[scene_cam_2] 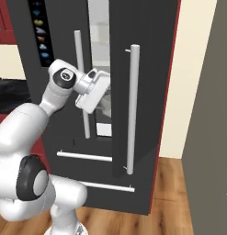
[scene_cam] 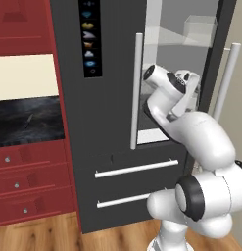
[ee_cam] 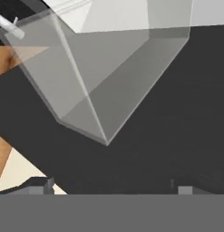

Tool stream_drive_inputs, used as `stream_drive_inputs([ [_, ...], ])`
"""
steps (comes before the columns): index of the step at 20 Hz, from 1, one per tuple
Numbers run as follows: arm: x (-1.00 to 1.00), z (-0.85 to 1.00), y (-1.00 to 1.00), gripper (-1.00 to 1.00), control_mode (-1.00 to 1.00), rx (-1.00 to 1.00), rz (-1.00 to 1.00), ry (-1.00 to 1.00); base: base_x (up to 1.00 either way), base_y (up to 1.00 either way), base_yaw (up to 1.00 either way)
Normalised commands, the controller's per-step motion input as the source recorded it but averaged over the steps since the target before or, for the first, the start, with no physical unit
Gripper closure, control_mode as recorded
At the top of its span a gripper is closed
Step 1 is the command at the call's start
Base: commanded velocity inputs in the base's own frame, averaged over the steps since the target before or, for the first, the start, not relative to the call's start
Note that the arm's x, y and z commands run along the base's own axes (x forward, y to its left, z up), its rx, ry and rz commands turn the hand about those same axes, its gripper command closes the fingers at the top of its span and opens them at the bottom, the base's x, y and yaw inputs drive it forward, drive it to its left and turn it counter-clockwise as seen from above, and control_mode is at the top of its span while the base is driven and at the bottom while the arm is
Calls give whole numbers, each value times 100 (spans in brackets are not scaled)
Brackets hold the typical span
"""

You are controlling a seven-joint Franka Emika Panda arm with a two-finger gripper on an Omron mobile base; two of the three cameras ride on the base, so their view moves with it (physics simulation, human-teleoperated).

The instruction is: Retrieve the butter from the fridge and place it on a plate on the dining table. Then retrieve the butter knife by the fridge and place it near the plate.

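Two errands are still waiting as the white arm is reaching into the tall dark grey fridge (scene_cam: 108, 98), whose right-hand door (scene_cam_2: 142, 92) is standing ajar. The gripper (ee_cam: 113, 188) is sitting at the gap between the doors, level with the long white bar handles (scene_cam: 136, 90); its fingertips (ee_cam: 183, 189) are spread wide at the bottom of the hand view and are holding nothing. Ahead of them, a clear bin (ee_cam: 99, 81) is hanging against a dark inner wall, and it is looking empty from this angle.

The butter is not turning up on any shelf the cameras are reaching, so its place inside cannot be told. Judging by that, the fetch is barely beginning: the door is open, but the stick is neither found nor grasped, and the carry to the plate is yet to come. On the black stone counter (scene_cam: 24, 120) left of the fridge, a faint thin sliver (scene_cam: 28, 120) is lying, possibly the butter knife, untouched.
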Motion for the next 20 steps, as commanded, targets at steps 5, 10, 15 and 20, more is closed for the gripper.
stream_drive_inputs([
  [5,0,0,-47,-100,-100,0,0,15,0,0,0],
  [10,-17,4,-63,-100,-100,2,-1,16,0,0,0],
  [15,-53,10,-89,-100,-100,5,-1,17,0,0,0],
  [20,-56,6,-93,-100,-100,3,0,12,0,0,0],
])
